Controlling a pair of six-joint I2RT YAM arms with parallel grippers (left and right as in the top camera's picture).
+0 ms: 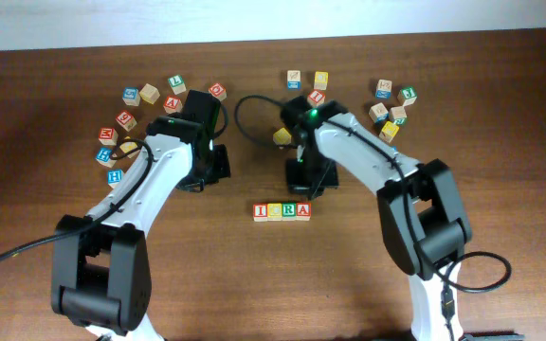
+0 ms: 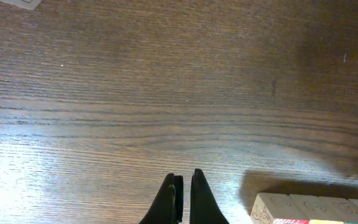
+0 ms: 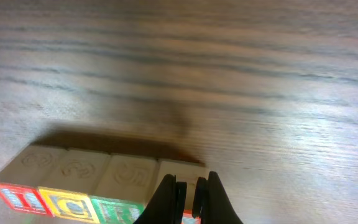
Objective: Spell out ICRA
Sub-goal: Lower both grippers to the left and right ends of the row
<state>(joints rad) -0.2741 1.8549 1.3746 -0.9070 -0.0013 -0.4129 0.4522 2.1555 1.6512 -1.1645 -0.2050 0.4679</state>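
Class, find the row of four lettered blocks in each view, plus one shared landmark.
Overhead: row of blocks lower centre.
Left wrist: row of blocks bottom right corner, cut off.
Right wrist: row of blocks bottom left, beside the right gripper.
Shared landmark: the wood-grain table.

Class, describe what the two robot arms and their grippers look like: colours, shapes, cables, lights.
The left arm and right arm have white shells between bulky black joints, each with a small green light near the wrist. Black cables trail from both. The left gripper and right gripper have slim black tapering fingers.
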